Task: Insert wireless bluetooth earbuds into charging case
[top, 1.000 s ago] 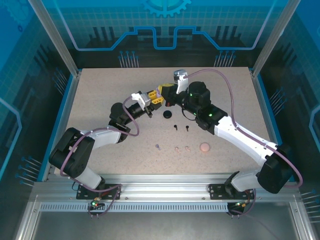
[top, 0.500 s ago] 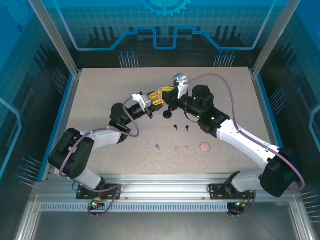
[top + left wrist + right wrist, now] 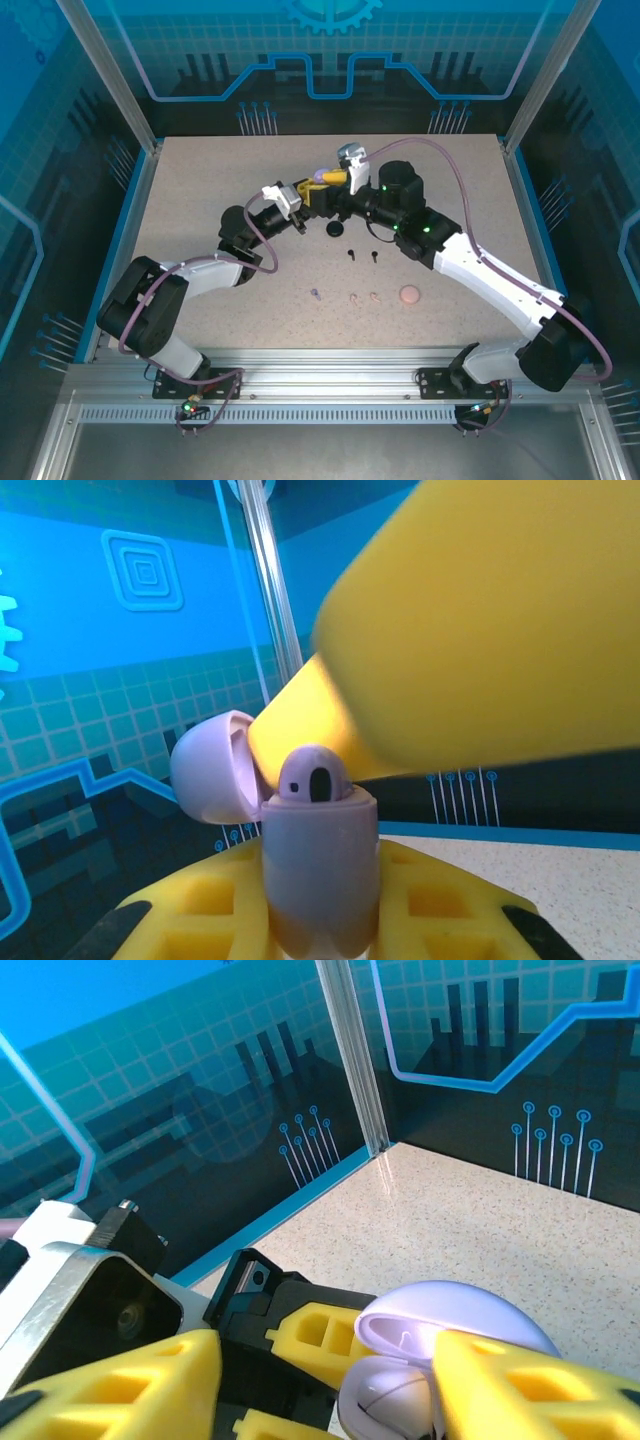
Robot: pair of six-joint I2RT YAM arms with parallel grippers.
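The left claw (image 3: pixel 306 196) grips the lilac case (image 3: pixel 320 870) upright, lid (image 3: pixel 212 768) open, presenting it to the right claw (image 3: pixel 325 1385), whose parted, empty jaws straddle the case just above the lilac earbud (image 3: pixel 312 776) seated inside.

The top external camera looks steeply down from high behind the near edge, taking in the whole tabletop (image 3: pixel 200 200). Both wrist cameras sit very close, facing the lilac charging case (image 3: pixel 318 870) from opposite sides; it appears small at the overhead frame's upper centre.
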